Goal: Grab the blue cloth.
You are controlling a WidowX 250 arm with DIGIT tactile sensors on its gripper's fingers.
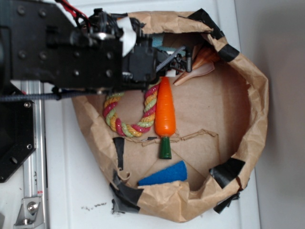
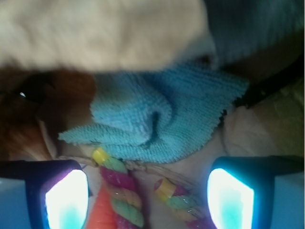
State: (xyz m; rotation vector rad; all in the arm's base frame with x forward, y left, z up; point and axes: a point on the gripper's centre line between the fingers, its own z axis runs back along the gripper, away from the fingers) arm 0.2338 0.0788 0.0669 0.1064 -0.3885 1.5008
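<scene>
we see our gripper (image 2: pixel 145 191) spread wide, with open air ahead to the blue cloth (image 2: pixel 157 119). the rope ring (image 2: pixel 119 191) lies between the fingers, near; the paper wall (image 2: pixel 102 33) overhangs the far side.

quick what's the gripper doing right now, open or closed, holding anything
Gripper: open, jaws spread wide, holding nothing; the blue cloth lies just ahead, ungrasped.

No readable text, labels, brand names, numbers or signs appear in either the exterior view or the wrist view; every surface in sight is unmarked or too blurred.
</scene>
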